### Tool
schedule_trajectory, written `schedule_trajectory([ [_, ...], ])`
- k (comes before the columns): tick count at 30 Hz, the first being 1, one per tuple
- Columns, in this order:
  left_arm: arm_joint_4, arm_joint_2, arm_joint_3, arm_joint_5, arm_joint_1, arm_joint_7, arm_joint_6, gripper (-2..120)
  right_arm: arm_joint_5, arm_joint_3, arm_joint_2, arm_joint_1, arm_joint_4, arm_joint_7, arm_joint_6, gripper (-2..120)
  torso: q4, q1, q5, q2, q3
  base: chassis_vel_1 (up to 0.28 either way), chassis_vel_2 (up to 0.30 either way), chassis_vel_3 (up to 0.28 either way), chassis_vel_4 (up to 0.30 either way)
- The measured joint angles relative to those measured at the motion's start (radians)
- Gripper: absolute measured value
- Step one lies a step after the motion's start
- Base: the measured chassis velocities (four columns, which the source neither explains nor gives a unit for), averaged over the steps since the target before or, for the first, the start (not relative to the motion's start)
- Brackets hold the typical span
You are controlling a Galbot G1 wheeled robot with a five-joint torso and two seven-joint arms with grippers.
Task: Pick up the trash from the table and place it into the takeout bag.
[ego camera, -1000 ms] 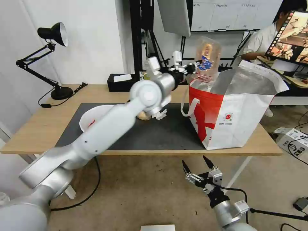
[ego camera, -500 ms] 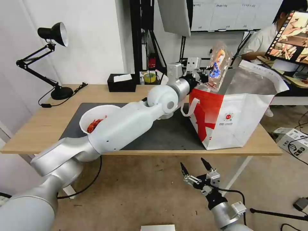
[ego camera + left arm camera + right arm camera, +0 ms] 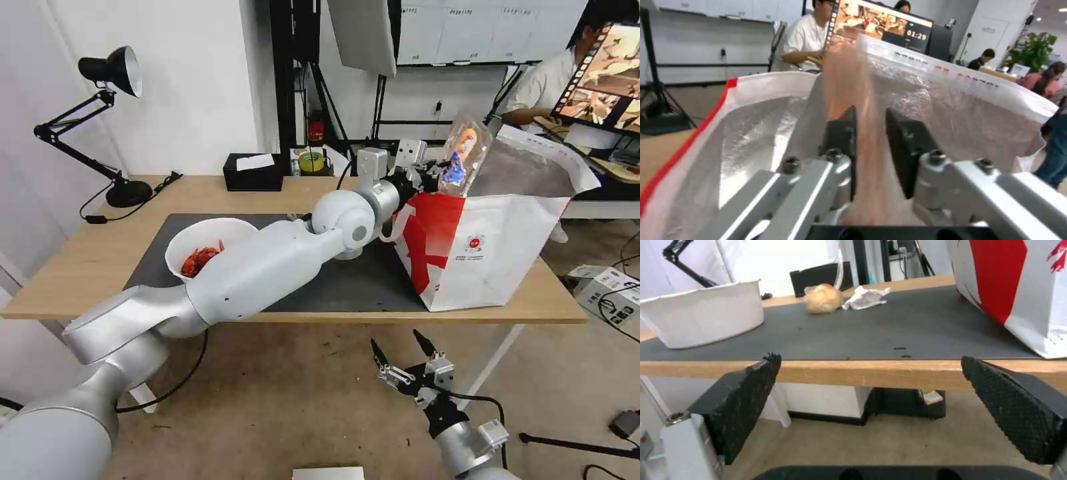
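My left gripper (image 3: 427, 179) is opening to let go of a clear plastic food tray (image 3: 467, 152), still upright at the near rim of the takeout bag (image 3: 493, 247), partly inside the open top. In the left wrist view the tray (image 3: 853, 83) stands edge-on between the gripper (image 3: 869, 146) pads, above the foil lining (image 3: 755, 133). On the dark mat (image 3: 862, 333) sit the white bowl (image 3: 207, 250) with red shells, the bagged bun (image 3: 822, 299) and the crumpled tissue (image 3: 866, 297). My right gripper (image 3: 400, 350) is held open in front of the table's front edge (image 3: 862, 371).
A black tissue box (image 3: 253, 172) and a roll of tape (image 3: 310, 161) stand at the table's back edge. A black desk lamp (image 3: 113, 113) is at the back left. My left arm stretches across the mat from the bowl to the bag.
My left arm has swung right and lowered the tray from above the table to the bag's opening. The bowl has come further into sight. The right gripper has sunk slightly.
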Motion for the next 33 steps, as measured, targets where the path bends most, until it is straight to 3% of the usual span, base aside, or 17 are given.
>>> schedule_trajectory([
  [10,-0.013,0.014,-0.003,-0.013,0.001,-0.002,-0.017,64,0.0,-0.014,0.006,0.0,0.005,0.0,-0.003,100,-0.0002,0.0,0.0,0.0,0.0,0.0,0.0,0.0,0.0],
  [13,-0.03,0.036,-0.009,-0.011,-0.001,-0.002,-0.04,73,0.0,-0.016,0.003,0.002,0.009,0.001,-0.004,100,0.0,0.0,0.0,0.0,0.0,0.0,0.0,0.0,0.0],
  [16,-0.066,0.078,-0.025,-0.027,-0.015,0.012,-0.096,89,0.003,-0.016,-0.004,0.004,0.015,0.002,-0.005,100,0.0,0.0,0.0,0.0,0.0,0.0,0.0,0.0,0.0],
  [20,-0.107,0.108,-0.032,-0.027,-0.016,0.015,-0.107,97,0.005,-0.015,-0.009,0.003,0.026,0.004,-0.005,100,-0.0001,0.0,-0.0001,0.0,0.0,0.0,0.0,0.0,0.0],
  [23,-0.162,0.166,-0.04,0.028,0.006,0.019,-0.131,100,0.006,-0.002,-0.012,0.005,0.036,0.006,-0.006,100,-0.0001,0.0,-0.0001,0.0,0.0,0.0,0.0,0.0,0.0],
  [25,-0.209,0.235,-0.056,0.121,0.055,0.038,-0.165,100,0.007,0.012,-0.014,0.008,0.041,0.009,-0.006,100,-0.0004,0.0,-0.0002,0.0,0.0,0.0,0.0,0.0,0.0],
  [26,-0.209,0.235,-0.056,0.121,0.055,0.038,-0.165,100,0.007,0.012,-0.014,0.008,0.041,0.009,-0.006,100,-0.0004,0.0,-0.0002,0.0,0.0,0.0,0.0,0.0,0.0],
  [29,-0.267,0.38,-0.138,0.301,0.19,0.101,-0.227,100,0.004,0.025,-0.018,0.014,0.041,0.011,-0.006,100,0.0002,0.0,-0.0006,0.0,0.0,0.0,0.0,0.0,0.0],
  [30,-0.267,0.38,-0.138,0.301,0.19,0.101,-0.227,100,0.004,0.025,-0.018,0.014,0.041,0.011,-0.006,100,0.0002,0.0,-0.0006,0.0,0.0,0.0,0.0,0.0,0.0],
  [33,-0.305,0.49,-0.255,0.418,0.335,0.171,-0.27,100,0.0,0.023,-0.018,0.018,0.032,0.011,-0.005,100,0.0004,0.0,-0.0004,0.0,0.0,0.0,0.0,0.0,0.0],
])
